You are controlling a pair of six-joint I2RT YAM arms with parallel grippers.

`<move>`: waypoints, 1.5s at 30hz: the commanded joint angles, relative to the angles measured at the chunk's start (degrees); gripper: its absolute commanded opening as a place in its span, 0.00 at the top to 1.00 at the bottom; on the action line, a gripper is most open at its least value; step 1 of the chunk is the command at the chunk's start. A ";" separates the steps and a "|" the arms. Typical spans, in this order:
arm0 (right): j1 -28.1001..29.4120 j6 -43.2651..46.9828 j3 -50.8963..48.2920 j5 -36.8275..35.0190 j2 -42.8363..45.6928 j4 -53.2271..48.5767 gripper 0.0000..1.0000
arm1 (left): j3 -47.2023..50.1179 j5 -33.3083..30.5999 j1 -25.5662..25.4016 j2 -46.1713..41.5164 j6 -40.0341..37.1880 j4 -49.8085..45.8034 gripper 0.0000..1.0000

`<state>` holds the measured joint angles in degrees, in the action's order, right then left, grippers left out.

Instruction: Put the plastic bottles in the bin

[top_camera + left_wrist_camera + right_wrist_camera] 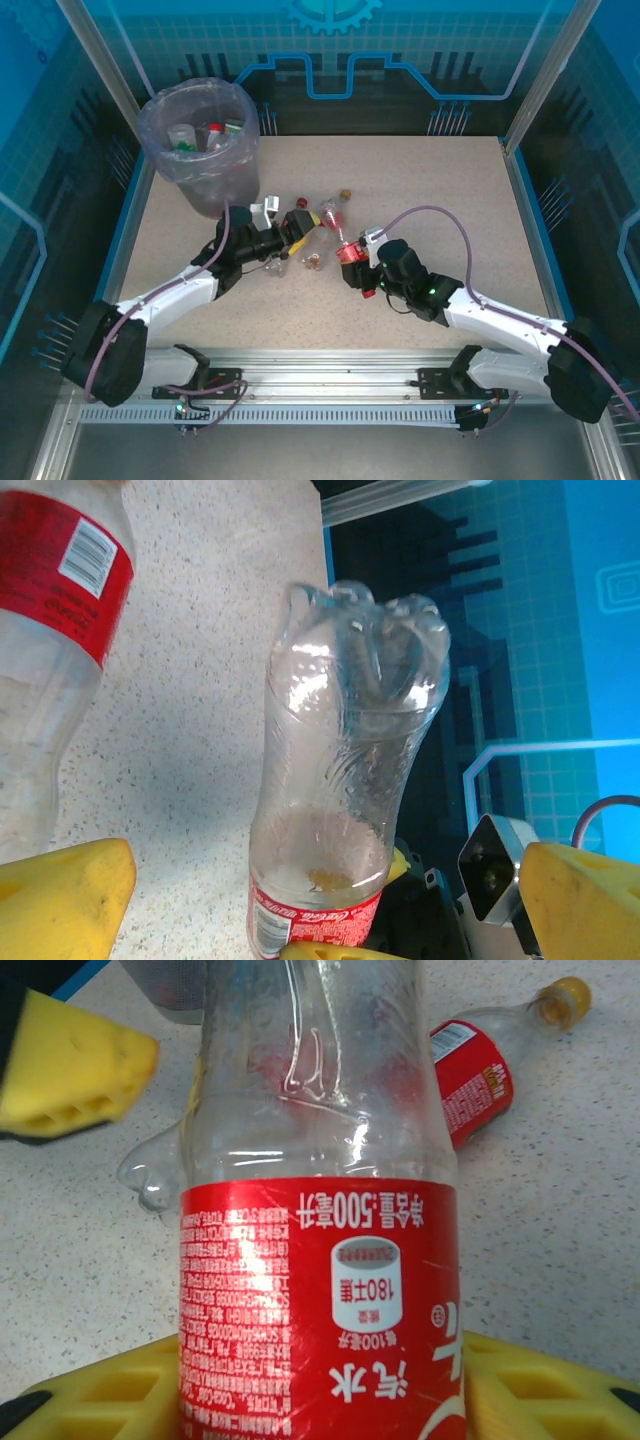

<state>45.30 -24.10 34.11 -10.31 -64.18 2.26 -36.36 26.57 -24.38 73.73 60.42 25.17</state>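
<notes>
**A:** Both arms reach toward mid-table. The left arm [170,295] angles in from its corner, and the left gripper [295,235] is spread wide, jaws well apart.

**B:** On its wrist camera the yellow fingers [60,895] flank the bottle [340,780] with bare gaps on both sides. Neither one touches it.

**A:** The right arm [490,315] comes in from the other corner, elbow bent. The right gripper [352,258] is clamped on that bottle at its red label.

**B:** Its wrist view agrees: ribbed yellow fingers [545,1385] press both flanks of the label. The base end points away, toward the left gripper. It's off the table.

**A:** It's thin clear plastic, dented, with a lobed base. The label is glossy red with white print, and there's a faint brownish smear inside near it.

**B:** A second bottle [470,1070] lies on its side just beyond, with a red label and gold cap, on the speckled beige table [450,200].

**A:** The bin [215,185] stands at the far-left corner, well apart from both grippers. It's round and grey with a crinkly translucent liner.

**B:** The binned bottles [200,135] show white, red and green caps.
</notes>
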 commanded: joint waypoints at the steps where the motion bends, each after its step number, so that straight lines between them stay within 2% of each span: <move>1: -0.21 -2.20 1.16 1.92 -1.29 4.83 0.47 | -2.06 -1.19 -1.78 3.66 1.89 5.69 0.01; 4: -0.26 -2.54 0.97 2.98 -1.90 6.20 0.47 | -3.77 -1.31 -3.12 6.97 2.40 7.74 0.01; 9: 0.05 -3.03 0.47 4.45 -2.85 7.34 0.47 | -6.07 -1.79 -4.76 11.32 3.47 10.98 0.08; 15: 0.14 -3.73 0.24 5.12 -4.27 8.77 0.47 | -6.82 -3.67 -5.50 13.40 3.97 12.43 0.27; 19: 0.15 -3.76 0.17 5.21 -4.69 8.73 0.46 | -7.41 -4.71 -5.61 12.62 2.01 9.13 0.39; 21: 0.14 -3.66 0.09 5.15 -4.66 8.56 0.44 | -7.92 -5.43 -5.74 11.90 0.54 7.10 0.43; 25: -0.06 -2.92 0.34 4.56 -4.42 7.91 0.33 | -8.72 -6.19 -5.75 11.23 -1.08 4.84 0.50; 28: -0.84 -2.29 1.26 4.15 -3.55 5.18 0.13 | -9.85 -5.92 -5.71 11.44 -1.88 3.68 0.50; 32: -2.20 -0.54 2.63 1.96 0.14 -0.78 0.02 | -11.88 -6.17 -5.72 11.17 -3.58 1.58 0.51; 39: -7.48 -0.44 -0.17 -1.05 10.86 -5.02 0.00 | -21.02 -7.63 -4.91 8.65 -10.41 -7.15 0.50; 45: -9.31 -2.68 -4.07 -0.58 14.67 -6.17 0.00 | -33.53 -4.83 1.66 7.62 -13.25 -11.84 0.53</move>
<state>36.64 -25.54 32.38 -9.69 -50.22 -0.67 -64.62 20.60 -26.15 84.36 50.52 16.10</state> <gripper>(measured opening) 0.997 0.480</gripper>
